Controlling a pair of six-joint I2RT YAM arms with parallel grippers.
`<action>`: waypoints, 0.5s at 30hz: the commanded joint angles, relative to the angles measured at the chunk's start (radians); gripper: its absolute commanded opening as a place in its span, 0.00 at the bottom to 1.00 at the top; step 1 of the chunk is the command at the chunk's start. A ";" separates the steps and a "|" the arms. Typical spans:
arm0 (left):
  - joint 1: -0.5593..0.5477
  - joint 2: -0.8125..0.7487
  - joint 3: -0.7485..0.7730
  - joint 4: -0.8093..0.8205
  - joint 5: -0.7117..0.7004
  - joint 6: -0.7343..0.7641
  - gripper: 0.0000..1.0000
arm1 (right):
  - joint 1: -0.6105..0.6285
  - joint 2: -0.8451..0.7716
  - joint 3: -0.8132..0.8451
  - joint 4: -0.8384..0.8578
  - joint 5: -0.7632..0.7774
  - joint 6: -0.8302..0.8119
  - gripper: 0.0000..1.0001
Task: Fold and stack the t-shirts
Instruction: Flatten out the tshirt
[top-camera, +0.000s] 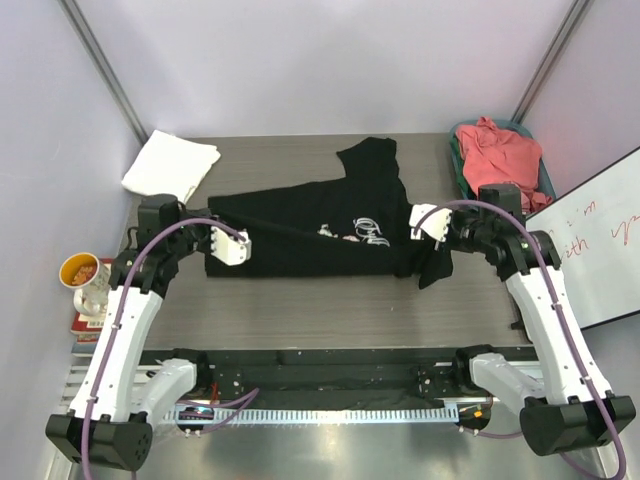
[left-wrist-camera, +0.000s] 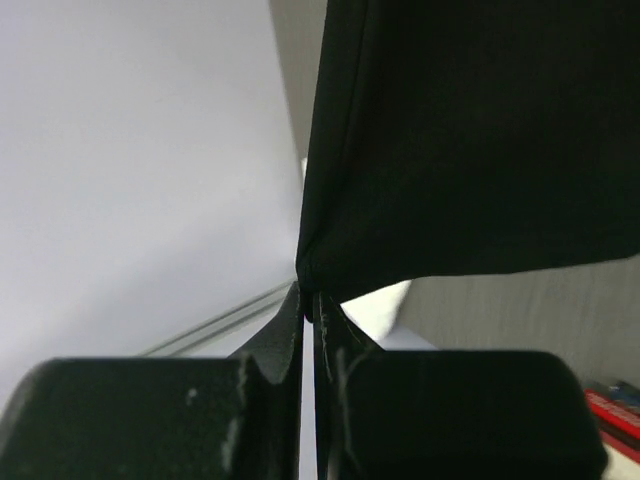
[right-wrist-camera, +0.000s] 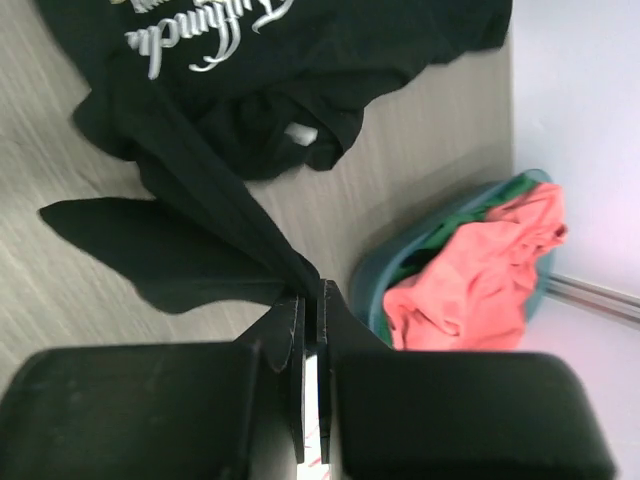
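Observation:
The black t-shirt (top-camera: 320, 225) with white script lies stretched across the middle of the table. My left gripper (top-camera: 236, 245) is shut on its left edge; the cloth (left-wrist-camera: 470, 130) hangs from the closed fingertips in the left wrist view. My right gripper (top-camera: 425, 222) is shut on its right edge, with the shirt (right-wrist-camera: 220, 150) trailing from the tips. A folded white t-shirt (top-camera: 170, 165) lies at the back left. The coral-pink t-shirt (top-camera: 497, 152) sits crumpled in a teal basket (top-camera: 545, 180) at the back right, and it also shows in the right wrist view (right-wrist-camera: 480, 275).
A cup (top-camera: 82, 272) stands on red items at the table's left edge. A whiteboard (top-camera: 600, 235) leans at the right edge. Metal frame posts rise at both back corners. The teal basket's rim (right-wrist-camera: 420, 250) lies close to my right gripper.

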 joint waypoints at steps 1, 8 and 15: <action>-0.037 -0.025 0.027 -0.166 -0.090 -0.163 0.00 | -0.009 0.031 0.045 -0.034 -0.038 0.035 0.01; -0.037 -0.023 -0.033 -0.485 -0.153 -0.199 0.00 | -0.009 0.057 0.075 -0.217 -0.082 -0.082 0.05; -0.037 -0.031 -0.100 -0.700 -0.131 -0.148 0.00 | -0.009 0.039 0.049 -0.366 -0.095 -0.228 0.05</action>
